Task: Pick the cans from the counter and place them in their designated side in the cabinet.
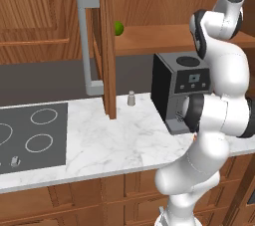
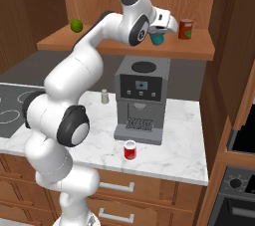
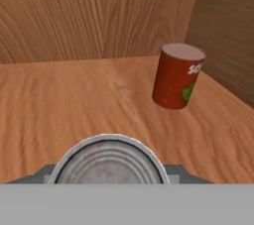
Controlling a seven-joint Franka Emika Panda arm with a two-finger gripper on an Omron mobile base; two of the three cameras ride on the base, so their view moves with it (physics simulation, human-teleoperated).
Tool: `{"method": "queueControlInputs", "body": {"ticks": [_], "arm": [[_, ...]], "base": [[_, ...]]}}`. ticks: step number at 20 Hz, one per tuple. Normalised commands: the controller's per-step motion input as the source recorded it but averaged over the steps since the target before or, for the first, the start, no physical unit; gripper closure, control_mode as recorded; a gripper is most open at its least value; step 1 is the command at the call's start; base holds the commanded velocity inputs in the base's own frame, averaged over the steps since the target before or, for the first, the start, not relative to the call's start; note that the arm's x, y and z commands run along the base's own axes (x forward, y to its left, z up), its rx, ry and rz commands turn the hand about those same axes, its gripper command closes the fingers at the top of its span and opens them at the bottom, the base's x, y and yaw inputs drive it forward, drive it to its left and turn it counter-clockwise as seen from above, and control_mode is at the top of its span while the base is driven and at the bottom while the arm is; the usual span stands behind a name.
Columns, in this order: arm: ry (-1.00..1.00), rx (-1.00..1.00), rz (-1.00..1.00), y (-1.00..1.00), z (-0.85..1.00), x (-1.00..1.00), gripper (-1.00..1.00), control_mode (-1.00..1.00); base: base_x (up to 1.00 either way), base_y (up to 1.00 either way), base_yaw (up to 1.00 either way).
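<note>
Teal can [image 2: 158, 38] clamped in claw [image 2: 160, 32] over cabinet shelf [image 2: 199, 46], near brownish-red can [image 2: 186, 29].

Even, soft rendered light, moderately bright; no glare. Faint shadows beneath the shelf [image 2: 124, 46] and coffee machine [image 2: 140, 101]. Low resolution softens edges; hand view's nearest can top [image 3: 108, 162] blurs slightly.

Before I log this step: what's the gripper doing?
Gripper: shut on the teal can, over the cabinet shelf.
</note>
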Motion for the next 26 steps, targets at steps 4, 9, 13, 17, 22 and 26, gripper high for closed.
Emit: {"method": "queueControlInputs", "body": {"ticks": [4,9,13,17,22,26], "arm": [[0.00,0.00,0.00,-0.02,-0.09,0.14,1.00,-1.00],[0.00,0.00,0.00,0.00,-0.10,0.11,1.00,-1.00],[0.00,0.00,0.00,0.00,-0.11,0.12,1.00,-1.00],[0.00,0.00,0.00,-0.01,-0.11,0.13,1.00,-1.00],[0.00,0.00,0.00,-0.01,-0.13,0.16,1.00,-1.00],[0.00,0.00,0.00,-0.05,-0.13,0.17,1.00,-1.00]], "base": [[0.00,0.00,0.00],[0.00,0.00,0.00],[0.00,0.00,0.00],[0.00,0.00,0.00],[0.00,0.00,0.00],[0.00,0.00,0.00]]}}
